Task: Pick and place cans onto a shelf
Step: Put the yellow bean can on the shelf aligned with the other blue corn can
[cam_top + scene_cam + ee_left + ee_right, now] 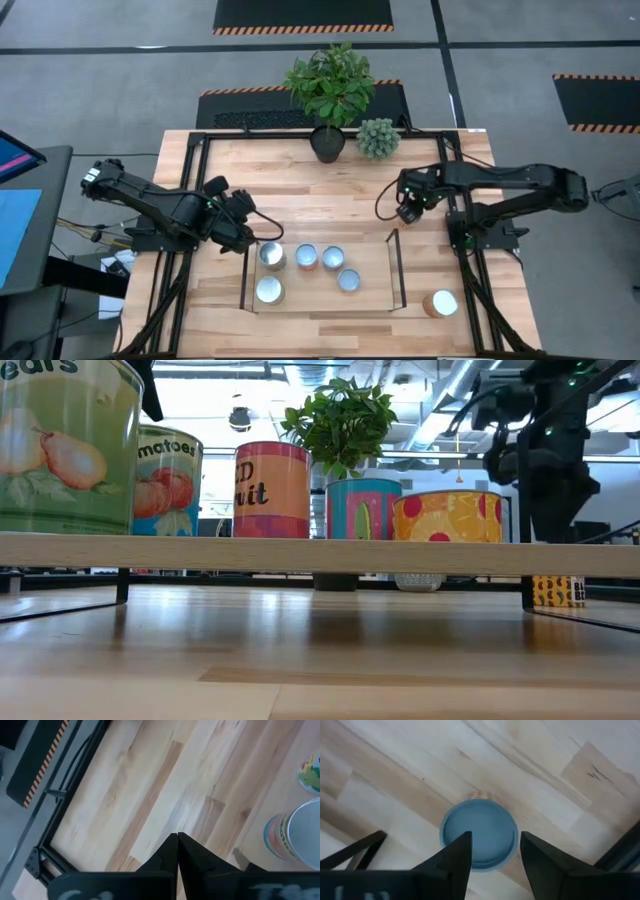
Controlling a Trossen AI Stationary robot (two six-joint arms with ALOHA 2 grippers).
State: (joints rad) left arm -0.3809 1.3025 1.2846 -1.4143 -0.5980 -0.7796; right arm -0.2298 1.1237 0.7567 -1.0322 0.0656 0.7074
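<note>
**Spread Fingers Poised Over a Blue-Topped Can**

Fingers of the right gripper stand spread above a can with a pale-blue lid, which stands upright on the bare tabletop and is touched by neither finger. The can itself is hidden beneath the gripper in the overhead view, near the table's 3 o'clock side, just outside the shelf's right wire end. Toward 9 o'clock, the left gripper waits beside the shelf's left end, its fingers pressed together on nothing. Five cans already stand on the shelf board, among them a pear-labelled tin and an orange one; another white-topped can sits off the shelf near 5 o'clock. Beyond, at 12 o'clock, stands a potted plant. The risk: the lid looks off-centre between the fingers, so a descent could land one fingertip on the rim and tip the can. A carry across could also clip the wire end or nudge the cans already shelved.
</note>
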